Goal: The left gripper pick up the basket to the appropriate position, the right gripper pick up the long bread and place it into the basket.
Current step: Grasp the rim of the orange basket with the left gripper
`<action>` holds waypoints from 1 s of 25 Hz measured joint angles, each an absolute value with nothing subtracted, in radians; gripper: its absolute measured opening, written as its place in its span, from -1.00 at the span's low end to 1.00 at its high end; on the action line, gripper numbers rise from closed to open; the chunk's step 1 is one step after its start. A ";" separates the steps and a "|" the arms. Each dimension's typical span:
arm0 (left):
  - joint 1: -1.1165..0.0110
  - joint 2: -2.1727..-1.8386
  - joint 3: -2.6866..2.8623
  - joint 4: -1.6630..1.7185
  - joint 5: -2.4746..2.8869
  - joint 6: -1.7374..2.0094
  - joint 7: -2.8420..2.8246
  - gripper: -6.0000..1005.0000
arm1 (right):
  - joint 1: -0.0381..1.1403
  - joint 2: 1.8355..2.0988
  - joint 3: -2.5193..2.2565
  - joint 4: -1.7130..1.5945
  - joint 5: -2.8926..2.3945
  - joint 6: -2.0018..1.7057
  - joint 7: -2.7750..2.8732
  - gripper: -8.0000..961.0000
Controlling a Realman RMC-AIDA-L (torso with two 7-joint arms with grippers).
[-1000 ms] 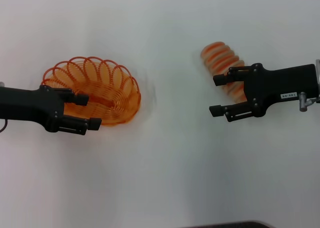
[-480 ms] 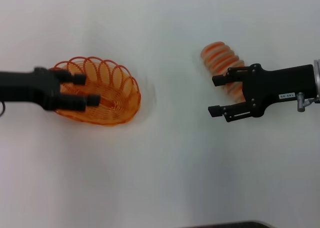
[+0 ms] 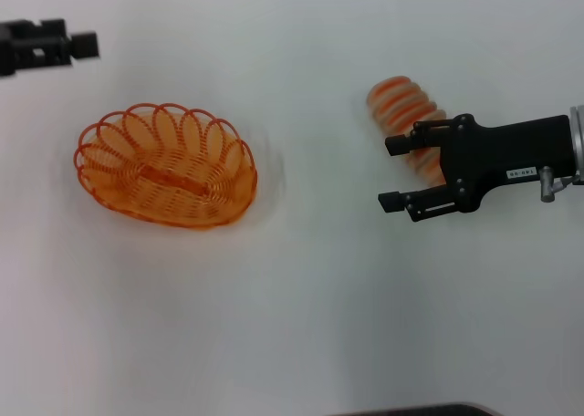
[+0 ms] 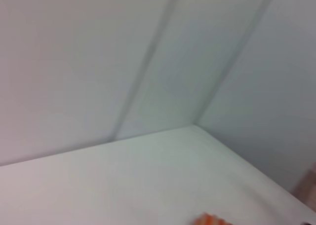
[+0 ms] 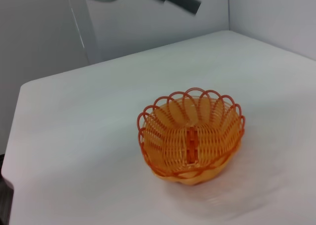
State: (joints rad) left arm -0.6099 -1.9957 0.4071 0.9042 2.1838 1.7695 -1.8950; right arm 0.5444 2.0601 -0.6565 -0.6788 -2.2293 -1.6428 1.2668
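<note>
the basket [image 3: 166, 178] sits alone on the white table [image 3: 301, 325], on its left half, upright, with nothing inside. the long bread [image 3: 404, 115] lies on the right half, well apart from the basket, and part of it is hidden behind the right gripper [image 3: 392, 172], whose fingers stand wide apart and hold nothing. the left gripper [image 3: 80, 44] is at the far left corner, away from the basket; if it is open, i cannot tell. pale grey walls [image 5: 148, 18] stand behind the table.
</note>
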 joint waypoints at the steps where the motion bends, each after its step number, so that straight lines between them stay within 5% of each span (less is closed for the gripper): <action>1: -0.615 -1.991 0.408 0.919 2.193 1.758 -1.933 0.74 | 0.547 2.060 -0.657 -0.679 -2.229 -1.643 1.265 0.79; 19: -0.732 -1.993 0.695 1.010 2.610 1.512 -2.405 0.74 | 0.570 2.064 -0.696 -0.673 -2.231 -1.584 1.244 0.79; 25: -0.750 -2.045 0.838 1.001 2.738 1.453 -2.473 0.74 | 0.582 2.071 -0.716 -0.672 -2.230 -1.560 1.249 0.79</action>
State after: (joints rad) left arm -0.7501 -2.0452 0.8379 1.0008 2.7384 1.4528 -2.4733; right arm 0.5819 2.0710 -0.7163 -0.6718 -2.2304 -1.5602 1.2486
